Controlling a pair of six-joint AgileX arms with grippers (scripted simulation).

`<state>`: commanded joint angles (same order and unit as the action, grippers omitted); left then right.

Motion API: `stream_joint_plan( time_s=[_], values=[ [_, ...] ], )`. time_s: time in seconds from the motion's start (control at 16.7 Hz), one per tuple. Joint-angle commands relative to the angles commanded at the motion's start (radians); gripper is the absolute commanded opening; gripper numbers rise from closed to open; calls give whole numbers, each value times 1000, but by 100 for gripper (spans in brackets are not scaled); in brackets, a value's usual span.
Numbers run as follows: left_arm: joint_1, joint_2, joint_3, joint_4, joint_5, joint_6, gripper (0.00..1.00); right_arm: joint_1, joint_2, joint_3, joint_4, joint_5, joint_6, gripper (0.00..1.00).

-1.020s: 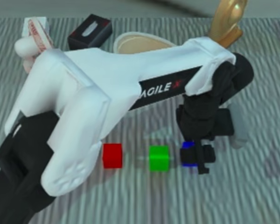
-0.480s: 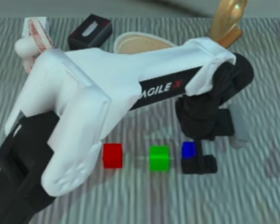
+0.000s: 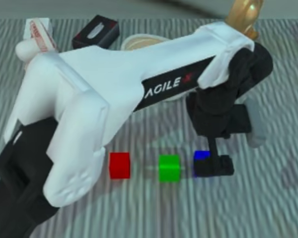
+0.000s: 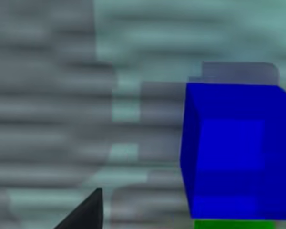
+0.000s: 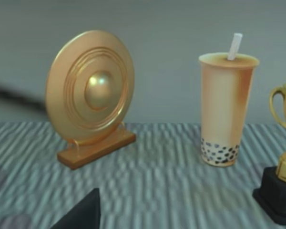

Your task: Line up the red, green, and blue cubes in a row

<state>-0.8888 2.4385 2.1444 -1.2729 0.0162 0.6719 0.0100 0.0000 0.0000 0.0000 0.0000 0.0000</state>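
Three cubes lie in a row on the striped table: the red cube (image 3: 119, 165) at left, the green cube (image 3: 169, 168) in the middle and the blue cube (image 3: 201, 155) at right. My left gripper (image 3: 212, 165) hangs open just above and right of the blue cube, covering part of it. The left wrist view has the blue cube (image 4: 233, 152) free on the table, a strip of the green cube (image 4: 233, 224) beside it and one dark fingertip (image 4: 86, 214) apart from it. My right arm is out of the top view; its wrist view holds one fingertip (image 5: 83, 212) over bare table.
My left arm spans the table's middle. Behind it stand a black box (image 3: 95, 33), a white carton (image 3: 38, 30), a pale dish (image 3: 139, 42) and a gold ornament (image 3: 243, 17). The right wrist view faces a gold disc (image 5: 90, 90), a drink cup (image 5: 226, 109) and a trophy (image 5: 283, 171).
My left gripper let go of the blue cube, opened and drew up and back a little. The blue cube stays beside the green one.
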Motion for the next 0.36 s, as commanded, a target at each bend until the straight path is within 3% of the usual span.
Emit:
stream_joint_plan(
  time_s=[0.36],
  values=[
    [6,-11,153,-161,-1,6,100,0,0,0,0,0,0,100]
  ],
)
